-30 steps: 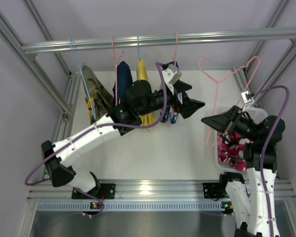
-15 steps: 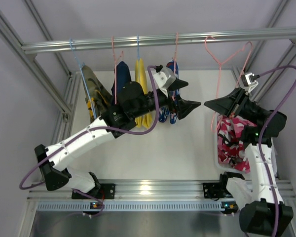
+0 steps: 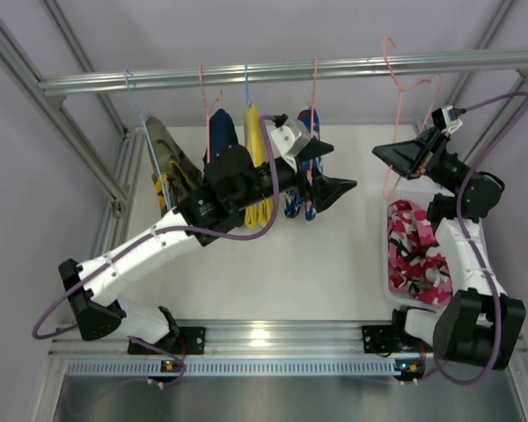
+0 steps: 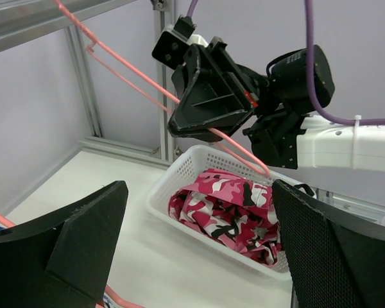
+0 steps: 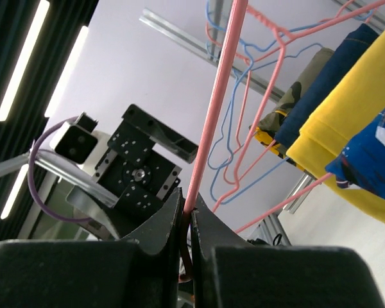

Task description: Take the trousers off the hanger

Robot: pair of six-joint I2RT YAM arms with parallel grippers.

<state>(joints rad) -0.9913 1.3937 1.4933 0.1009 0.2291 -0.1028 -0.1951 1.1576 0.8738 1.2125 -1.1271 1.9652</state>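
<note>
The red-pink trousers (image 3: 414, 255) with white and dark print lie crumpled in a white basket (image 3: 389, 286) at the right; they also show in the left wrist view (image 4: 231, 208). The blue trousers (image 3: 290, 204) with red and white print hang on a pink hanger from the rail (image 3: 352, 66), and show in the right wrist view (image 5: 372, 160). My left gripper (image 3: 343, 167) is open and empty just right of them. My right gripper (image 3: 389, 156) is shut on an empty pink hanger (image 3: 403, 88), held up with its hook at the rail; its wire is pinched between the jaws (image 5: 212, 128).
Olive (image 3: 167, 154), navy (image 3: 220, 132) and yellow (image 3: 253, 127) garments hang on the rail left of the blue trousers. Aluminium frame posts stand at both sides. In the left wrist view the basket's rim (image 4: 173, 179) sits by the back right corner.
My right gripper has lifted the empty pink hanger from over the basket up to the rail. My left arm has drawn back slightly toward the hanging clothes.
</note>
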